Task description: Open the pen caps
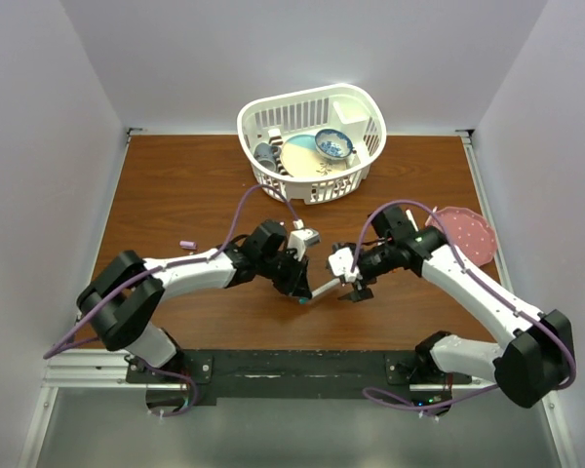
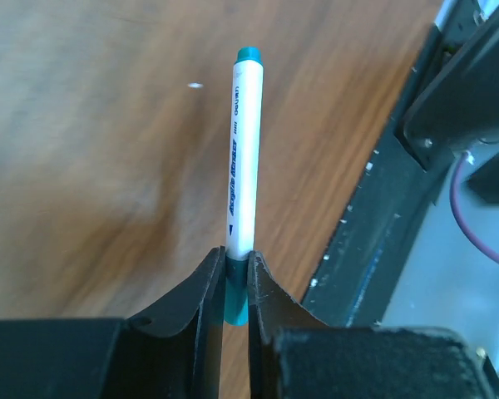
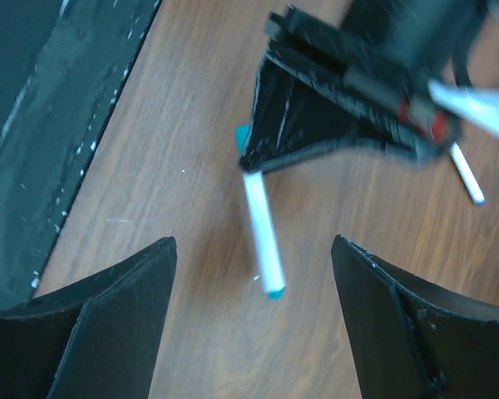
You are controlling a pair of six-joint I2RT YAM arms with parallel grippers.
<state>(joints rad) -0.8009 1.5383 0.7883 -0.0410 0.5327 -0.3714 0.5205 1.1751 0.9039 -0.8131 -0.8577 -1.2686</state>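
Wooden table (image 1: 175, 195); my left gripper (image 2: 237, 253) clamps the teal cap (image 2: 236, 301) of a white marker (image 2: 243, 158), blue print unreadable. Right gripper (image 3: 254, 245) angled down, jaws spread.

Table (image 1: 175, 195): wood-look top, brown grain, smooth, slight sheen. Marker barrel (image 2: 244, 158): white plastic, glossy, w/ printed txt. Teal cap (image 2: 236, 293): plastic, semi-gloss. Left gripper fingers (image 2: 191, 303): black, matt, lightly scuffed, prob. plastic. Basket (image 1: 317, 185): white plastic, smooth. Base rail (image 1: 292, 366): black, matt, scuffed w/ pale specks.
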